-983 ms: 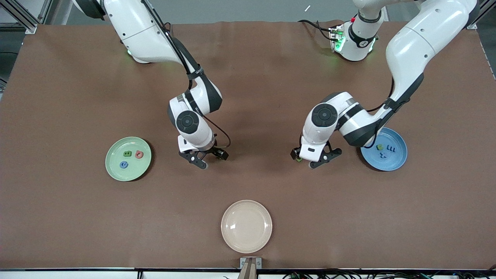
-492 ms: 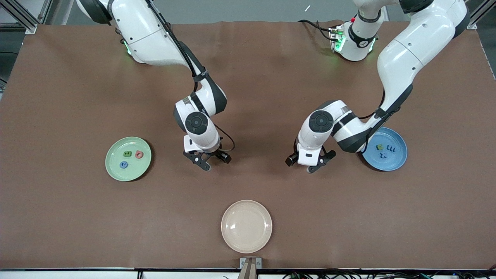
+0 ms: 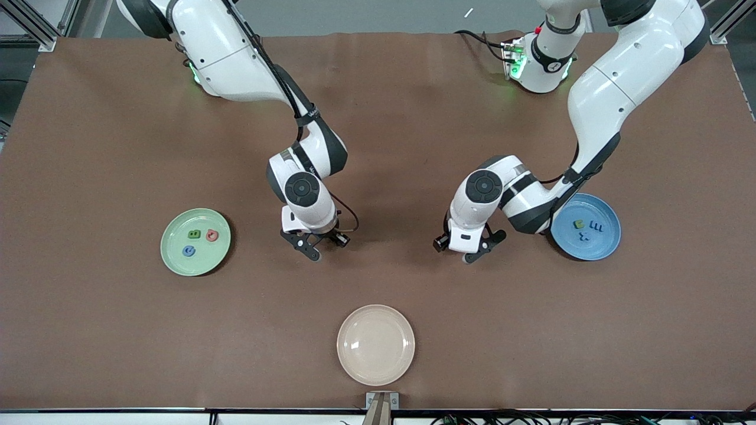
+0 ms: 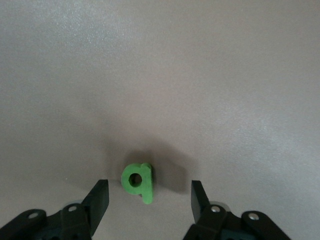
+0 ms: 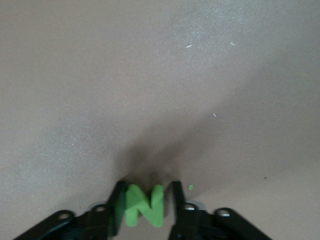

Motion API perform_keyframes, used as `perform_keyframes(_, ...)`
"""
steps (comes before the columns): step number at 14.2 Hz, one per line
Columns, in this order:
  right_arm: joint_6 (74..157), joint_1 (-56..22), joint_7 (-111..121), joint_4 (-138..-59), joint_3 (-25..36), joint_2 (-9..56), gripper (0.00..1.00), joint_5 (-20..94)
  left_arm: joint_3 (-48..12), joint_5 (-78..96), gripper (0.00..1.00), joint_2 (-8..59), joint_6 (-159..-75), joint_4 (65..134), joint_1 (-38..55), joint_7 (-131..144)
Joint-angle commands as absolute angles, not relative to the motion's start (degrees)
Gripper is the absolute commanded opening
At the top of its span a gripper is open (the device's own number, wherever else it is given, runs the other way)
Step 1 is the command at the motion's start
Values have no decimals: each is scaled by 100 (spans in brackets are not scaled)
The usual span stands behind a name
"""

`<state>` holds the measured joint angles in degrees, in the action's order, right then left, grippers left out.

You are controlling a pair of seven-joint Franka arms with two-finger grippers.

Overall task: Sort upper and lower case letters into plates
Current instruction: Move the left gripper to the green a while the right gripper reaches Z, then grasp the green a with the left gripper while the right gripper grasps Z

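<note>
In the left wrist view a small green letter lies flat on the table between the spread fingers of my left gripper, which is open and low over it. In the front view that gripper is beside the blue plate, which holds one green letter and two blue letters. My right gripper is closing on a green capital N, close to the table. It is beside the pale green plate, which holds a green, a red and a blue letter.
A cream-white plate sits near the table's front edge, between the two grippers and nearer the camera. Both arms' elbows hang over the middle of the brown table.
My left gripper has moved toward the right arm's end of the table, over the small green letter, which it now hides in the front view. My right gripper has shifted slightly the other way.
</note>
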<state>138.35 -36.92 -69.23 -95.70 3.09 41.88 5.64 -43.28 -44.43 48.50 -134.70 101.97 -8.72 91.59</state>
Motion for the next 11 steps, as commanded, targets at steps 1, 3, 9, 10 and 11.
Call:
perform_keyframes(1,13887,-3814,-7241,-9545,352,4245,5,545,-4289,-4438,72,4887,-13509,10125,-809,9158)
perform_keyframes(3,13834,-3823,-7242,-9545,352,4219,0,545,-4245,-4438,68,4887,-13509,10116,-809,9158)
perform_keyframes(9,12474,-3000,-5929,-9149,352,3746,0,545,-4166,-4447,56,4887,-13518,10125,-809,9123)
perform_keyframes(10,12185,-2762,-5506,-9167,343,3570,0,562,-4166,-4447,50,4887,-13518,10125,-809,9123)
perform_keyframes(11,11982,-2586,-5102,-9193,351,3429,0,562,-4166,-4447,44,4887,-13518,10116,-809,9123)
